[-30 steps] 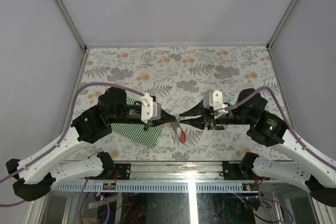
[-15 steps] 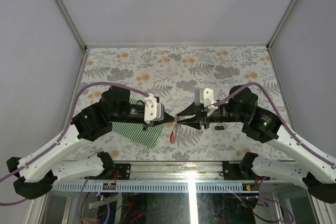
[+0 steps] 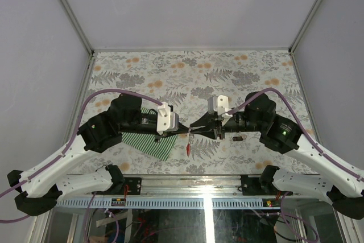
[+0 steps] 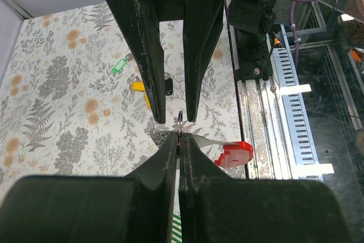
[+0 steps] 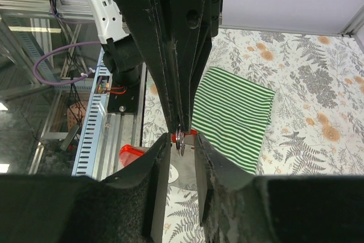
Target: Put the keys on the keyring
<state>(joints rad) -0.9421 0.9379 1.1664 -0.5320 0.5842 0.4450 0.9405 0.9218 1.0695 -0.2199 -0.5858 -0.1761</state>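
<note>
The keyring is a thin grey loop, held edge-on above the table by my left gripper, which is shut on it. Its red tag hangs off to the side, and a silvery piece dangles by the loop. My right gripper faces the left one, open, with its fingers on either side of the keyring and not touching it. The keys lie on the table below: green, yellow and dark. From above, both grippers meet tip to tip at the keyring.
A green-and-white striped cloth lies under my left arm, also visible as the striped cloth. The dark key lies beside my right arm. The metal rail runs along the table's near edge.
My right arm has moved its wrist only slightly leftward toward the left gripper. The left gripper barely moved. The red tag swung left and hangs more vertically.
</note>
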